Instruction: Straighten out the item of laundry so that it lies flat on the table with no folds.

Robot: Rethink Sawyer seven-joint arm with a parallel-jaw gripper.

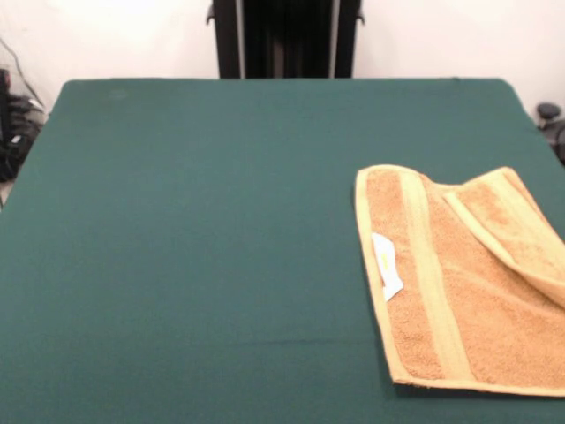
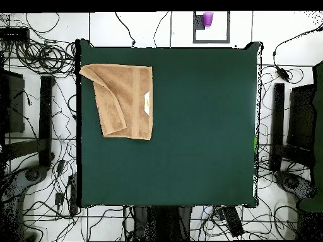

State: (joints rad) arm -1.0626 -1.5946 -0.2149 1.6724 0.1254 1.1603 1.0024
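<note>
The orange-tan towel (image 1: 459, 300) lies on the dark green table (image 1: 203, 230) at the near right in the front view, cut off by the picture's right edge. Its far right part is folded over in a diagonal flap (image 1: 516, 225). A small white label (image 1: 386, 263) sits beside the pale band near its left hem. In the overhead view the towel (image 2: 129, 94) lies at the table's (image 2: 202, 138) top left corner, with the flap (image 2: 106, 104) along its left side and the label (image 2: 147, 103) near its right hem. The gripper shows in neither view.
The robot's black pedestal (image 1: 284, 40) stands at the table's far side; its base (image 2: 167, 220) is at the bottom of the overhead view. Cables (image 2: 44, 57) and dark equipment lie on the floor around the table. A purple cup (image 2: 207, 19) stands beyond the top edge.
</note>
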